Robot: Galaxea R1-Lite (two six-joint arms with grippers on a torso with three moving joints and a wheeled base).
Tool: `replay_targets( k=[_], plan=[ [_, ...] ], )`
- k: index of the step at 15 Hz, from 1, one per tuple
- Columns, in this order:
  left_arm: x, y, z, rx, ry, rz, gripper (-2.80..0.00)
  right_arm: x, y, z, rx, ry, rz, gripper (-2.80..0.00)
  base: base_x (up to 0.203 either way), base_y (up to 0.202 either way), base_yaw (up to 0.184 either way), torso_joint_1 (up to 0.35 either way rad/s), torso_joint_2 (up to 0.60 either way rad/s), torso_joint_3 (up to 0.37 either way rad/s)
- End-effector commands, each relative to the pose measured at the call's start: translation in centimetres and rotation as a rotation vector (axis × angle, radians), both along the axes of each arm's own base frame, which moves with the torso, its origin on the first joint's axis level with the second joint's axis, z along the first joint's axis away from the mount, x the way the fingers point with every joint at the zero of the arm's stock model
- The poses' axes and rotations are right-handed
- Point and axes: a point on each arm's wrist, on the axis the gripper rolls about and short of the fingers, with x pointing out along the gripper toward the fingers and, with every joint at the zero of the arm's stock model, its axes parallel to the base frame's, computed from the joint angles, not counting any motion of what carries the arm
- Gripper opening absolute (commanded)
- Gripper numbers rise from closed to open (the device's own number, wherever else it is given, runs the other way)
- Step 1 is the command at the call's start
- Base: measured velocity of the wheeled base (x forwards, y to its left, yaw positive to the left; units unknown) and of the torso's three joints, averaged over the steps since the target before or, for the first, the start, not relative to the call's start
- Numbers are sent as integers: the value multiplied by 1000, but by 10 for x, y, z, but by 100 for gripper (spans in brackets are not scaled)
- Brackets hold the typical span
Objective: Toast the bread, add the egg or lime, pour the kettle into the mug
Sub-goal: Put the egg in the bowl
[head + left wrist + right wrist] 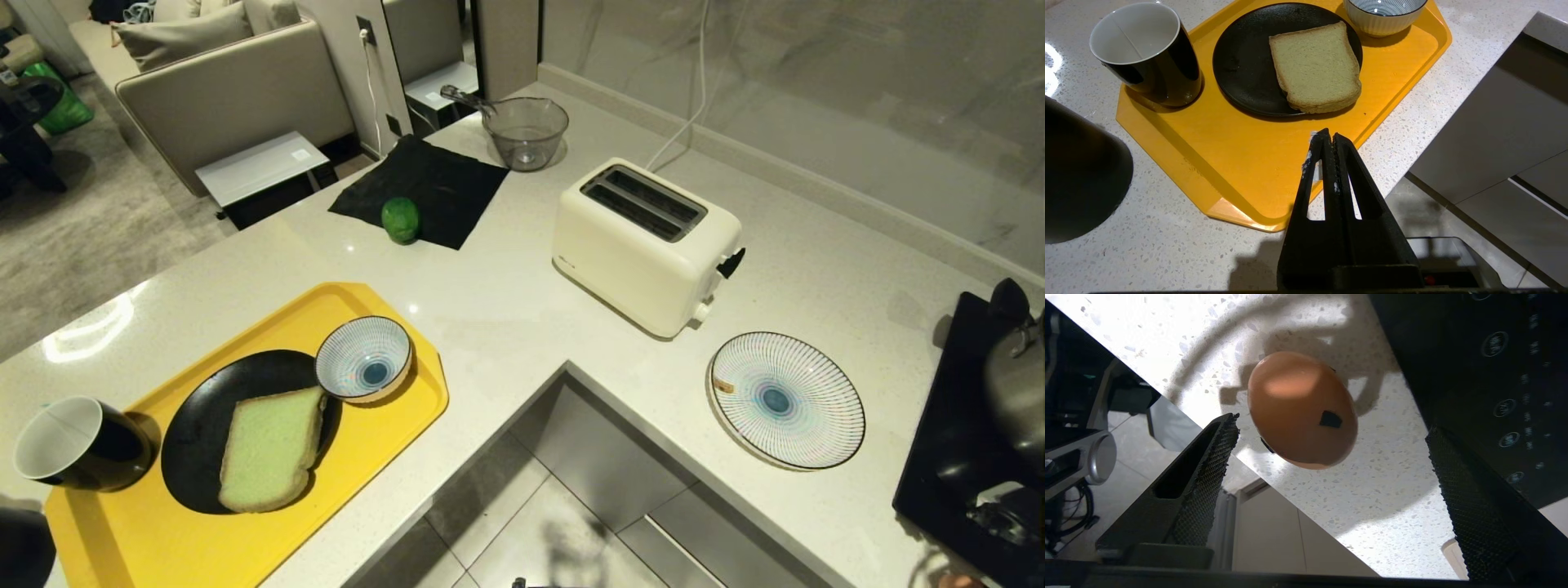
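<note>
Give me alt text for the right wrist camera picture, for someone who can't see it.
A brown egg with a dark spot lies on a speckled white countertop, near its edge, between the spread fingers of the open right gripper, untouched by either. A black cooktop borders the counter.

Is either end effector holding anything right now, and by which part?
Nothing is held. The right end effector is open around the egg without touching it; the left end effector is shut and empty.
</note>
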Motion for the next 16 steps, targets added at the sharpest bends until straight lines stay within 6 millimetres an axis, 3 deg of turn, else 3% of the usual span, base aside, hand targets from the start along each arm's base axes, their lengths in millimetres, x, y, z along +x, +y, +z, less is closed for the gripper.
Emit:
replay_targets(
  k=[1, 9, 16],
  plan=[
    [0, 0, 0, 0, -1, 0, -280, 4, -2, -5, 16, 27, 6, 0, 0, 0, 0, 0, 0, 0],
    [0, 0, 0, 0, -1, 0, -280, 22, -10, -7, 42, 27, 14, 0, 0, 0, 0, 0, 0, 0],
    [0, 0, 0, 0, -1, 0, -280, 27, -13, -9, 48, 34, 9, 0, 0, 0, 0, 0, 0, 0]
  ],
)
